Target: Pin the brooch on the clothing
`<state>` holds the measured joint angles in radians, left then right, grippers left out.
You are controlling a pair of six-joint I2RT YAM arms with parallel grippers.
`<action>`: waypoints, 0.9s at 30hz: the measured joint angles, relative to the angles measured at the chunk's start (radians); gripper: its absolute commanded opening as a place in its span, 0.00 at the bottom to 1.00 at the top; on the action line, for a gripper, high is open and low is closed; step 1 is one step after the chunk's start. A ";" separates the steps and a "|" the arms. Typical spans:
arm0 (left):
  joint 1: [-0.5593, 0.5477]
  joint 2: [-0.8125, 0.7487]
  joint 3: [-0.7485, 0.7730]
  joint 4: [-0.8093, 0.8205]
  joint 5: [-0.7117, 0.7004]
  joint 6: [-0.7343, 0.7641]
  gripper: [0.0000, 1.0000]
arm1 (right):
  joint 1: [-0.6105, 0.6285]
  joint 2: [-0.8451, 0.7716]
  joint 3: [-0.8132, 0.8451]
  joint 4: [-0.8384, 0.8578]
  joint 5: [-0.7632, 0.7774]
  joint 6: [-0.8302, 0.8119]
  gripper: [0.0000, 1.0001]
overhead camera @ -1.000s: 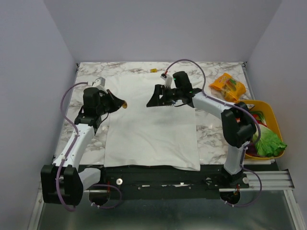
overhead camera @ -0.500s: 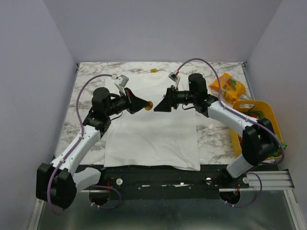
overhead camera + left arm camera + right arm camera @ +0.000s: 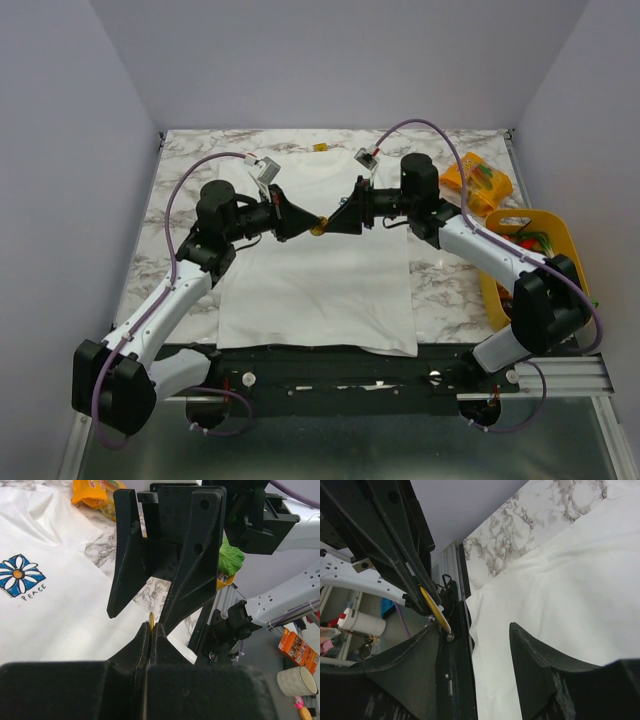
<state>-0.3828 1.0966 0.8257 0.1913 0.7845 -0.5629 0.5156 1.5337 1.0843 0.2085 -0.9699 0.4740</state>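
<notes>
Brooch [image 3: 151, 620]: tiny thin gold disc, likely light, rigid, slippery, easily dropped; best pinched flat across faces. Held in clenched left pincer [image 3: 312, 224], in air above T-shirt [image 3: 320, 290] chest. Right pincer [image 3: 475, 635] closing, jaws straddling brooch. Second ago: arms apart at T-shirt's sides; now tips meet.

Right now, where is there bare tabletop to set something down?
Bare marble between the shirt and the yellow bin, and along the shirt's left side. Crowded: above the shirt, where left arm and right arm meet at the brooch.
</notes>
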 measured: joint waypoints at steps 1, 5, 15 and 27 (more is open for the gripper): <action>-0.003 0.000 0.002 -0.002 0.002 0.002 0.00 | 0.000 0.000 0.000 0.002 -0.003 0.000 0.66; -0.016 0.000 0.011 -0.018 0.011 0.016 0.00 | 0.000 0.000 0.000 0.021 -0.018 0.006 0.65; -0.027 0.009 0.037 -0.067 0.012 0.053 0.00 | 0.004 -0.017 -0.006 0.092 -0.082 0.033 0.00; -0.038 0.009 0.132 -0.266 -0.092 0.153 0.63 | 0.007 -0.042 -0.018 0.082 -0.053 0.033 0.00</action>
<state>-0.4206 1.1053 0.9581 -0.0746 0.6930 -0.4103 0.5224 1.4921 1.0660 0.2905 -1.0225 0.5072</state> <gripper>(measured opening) 0.510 0.024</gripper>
